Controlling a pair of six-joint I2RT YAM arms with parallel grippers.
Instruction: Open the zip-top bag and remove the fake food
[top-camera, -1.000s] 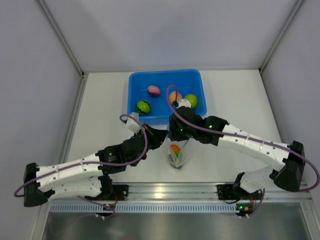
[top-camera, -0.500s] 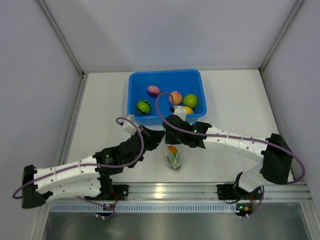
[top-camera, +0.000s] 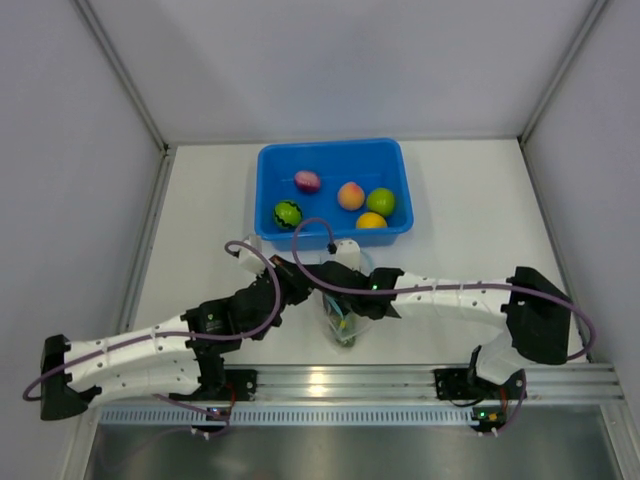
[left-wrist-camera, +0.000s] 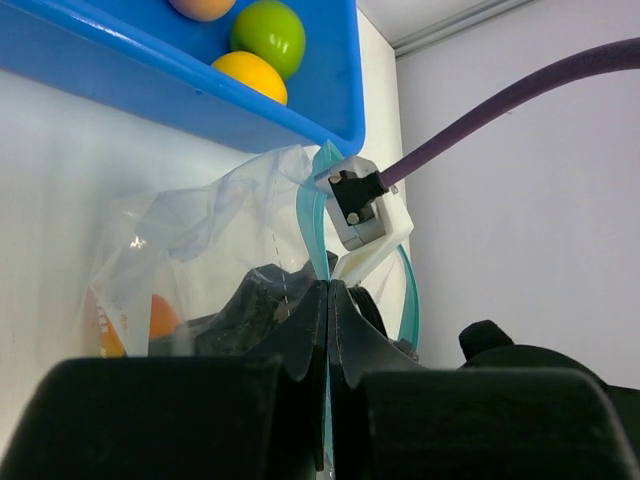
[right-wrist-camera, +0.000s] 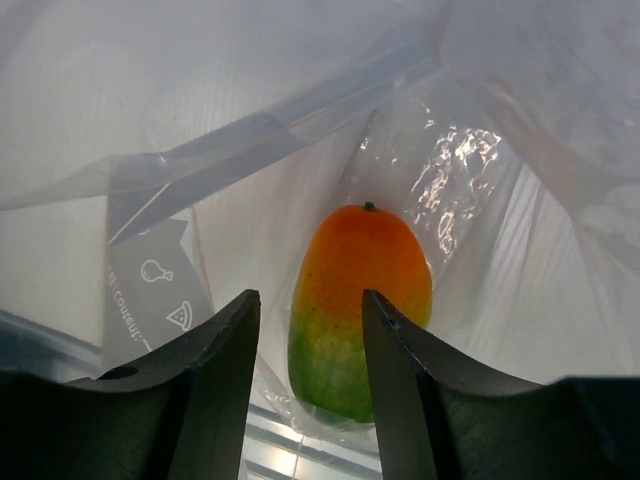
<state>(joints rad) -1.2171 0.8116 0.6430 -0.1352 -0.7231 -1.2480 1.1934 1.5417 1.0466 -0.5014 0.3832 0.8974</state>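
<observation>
Left gripper (left-wrist-camera: 328, 292) pinched shut on zip-top bag (left-wrist-camera: 200, 215) rim, lower centre. Right gripper (right-wrist-camera: 307, 310) jaws half apart, empty, above fake food (right-wrist-camera: 362, 262). Risk: fingers catch plastic, rim slips out, bag collapses.

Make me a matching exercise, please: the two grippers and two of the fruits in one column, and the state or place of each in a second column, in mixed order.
Column 1
1. left gripper
2. right gripper
3. orange-green fruit
4. dark green striped fruit

Column 2
A. lies in the blue tub
B. jaws open, inside the zip-top bag
C. lies deep in the bag
D. jaws shut on the bag's edge

Pairs: 1-D, 2-B, 3-C, 4-A
</observation>
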